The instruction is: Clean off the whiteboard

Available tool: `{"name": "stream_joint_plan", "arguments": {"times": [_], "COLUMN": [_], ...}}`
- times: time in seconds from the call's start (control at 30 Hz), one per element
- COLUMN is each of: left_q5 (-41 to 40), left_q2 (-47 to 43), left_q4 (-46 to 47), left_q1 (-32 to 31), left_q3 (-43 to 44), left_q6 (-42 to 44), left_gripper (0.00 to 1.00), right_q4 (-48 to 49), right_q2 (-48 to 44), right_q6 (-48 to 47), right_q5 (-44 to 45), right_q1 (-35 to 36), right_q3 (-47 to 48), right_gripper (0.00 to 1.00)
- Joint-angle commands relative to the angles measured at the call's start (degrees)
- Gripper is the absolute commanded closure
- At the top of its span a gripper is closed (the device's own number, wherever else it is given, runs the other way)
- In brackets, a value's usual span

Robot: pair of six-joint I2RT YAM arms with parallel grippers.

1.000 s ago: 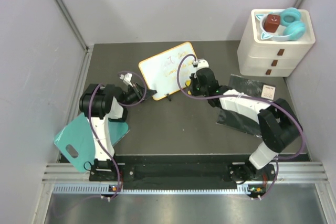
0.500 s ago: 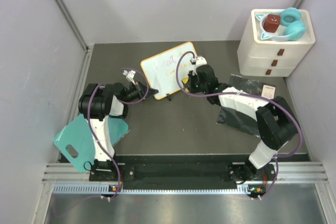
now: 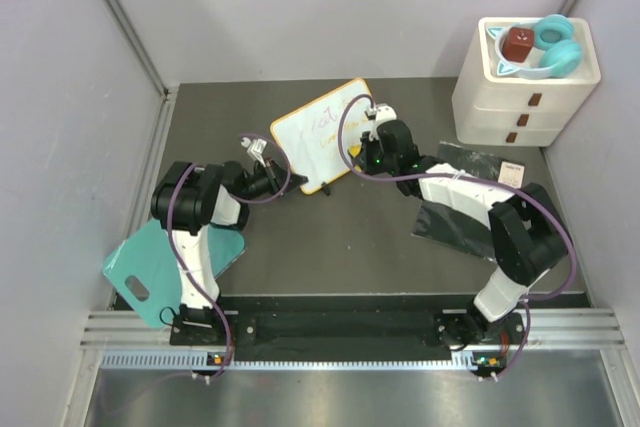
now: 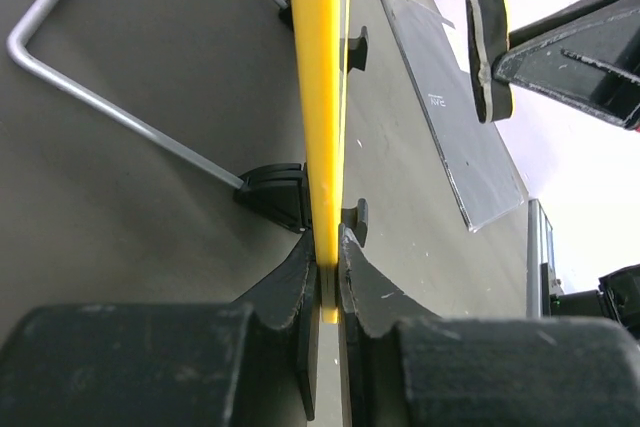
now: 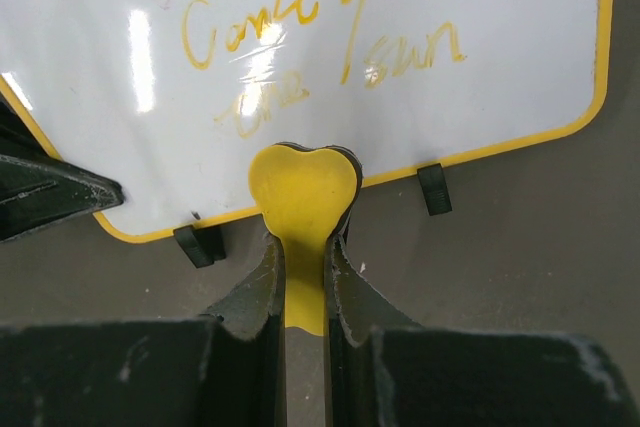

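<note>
The whiteboard (image 3: 318,134) stands tilted at the back middle, with a yellow frame, black feet and orange handwriting (image 5: 330,32). My left gripper (image 3: 287,186) is shut on the board's yellow frame edge (image 4: 322,97) at its lower left corner, fingers (image 4: 296,277) on both sides. My right gripper (image 3: 357,154) is shut on a yellow heart-shaped eraser (image 5: 303,192), which sits just at the board's bottom edge. The eraser also shows in the left wrist view (image 4: 486,52), close in front of the board face.
A white drawer unit (image 3: 520,97) at the back right holds teal headphones (image 3: 556,44) and a red-brown cube (image 3: 517,44). A dark sheet with a white label (image 3: 470,197) lies under my right arm. A teal cutting board (image 3: 145,262) lies at the near left. The board's wire stand (image 4: 100,97) is behind it.
My left gripper has moved right to the board's lower left corner and closed on the frame. The board has shifted slightly. My right gripper stayed about in place at the board's bottom edge.
</note>
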Motion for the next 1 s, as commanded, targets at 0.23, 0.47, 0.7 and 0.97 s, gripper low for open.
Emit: {"name": "stream_joint_plan", "arguments": {"times": [0.23, 0.47, 0.7, 0.97], "left_q5": [5.5, 6.7, 7.1, 7.4], "left_q2": [-3.7, -5.8, -7.9, -7.2], "left_q4": [-2.5, -8.1, -12.8, -13.1], "left_q1": [-1.4, -2.6, -3.3, -3.9], "left_q3": [-3.8, -4.6, -5.0, -4.8], "left_q6": [3.5, 8.8, 12.2, 13.1], "left_gripper": [1.0, 1.0, 1.0, 1.0], "right_q4": [1.1, -0.2, 3.9, 10.4], "right_q2": [0.3, 10.6, 17.4, 16.9], "right_q6": [-1.0, -0.7, -1.6, -3.8], "right_q5": [-1.5, -2.4, -3.8, -2.9], "right_q1": [-1.0, -1.0, -0.9, 4.9], "right_q3": [5.6, 14.9, 20.2, 15.9], "right_gripper": [1.0, 1.0, 1.0, 1.0]}}
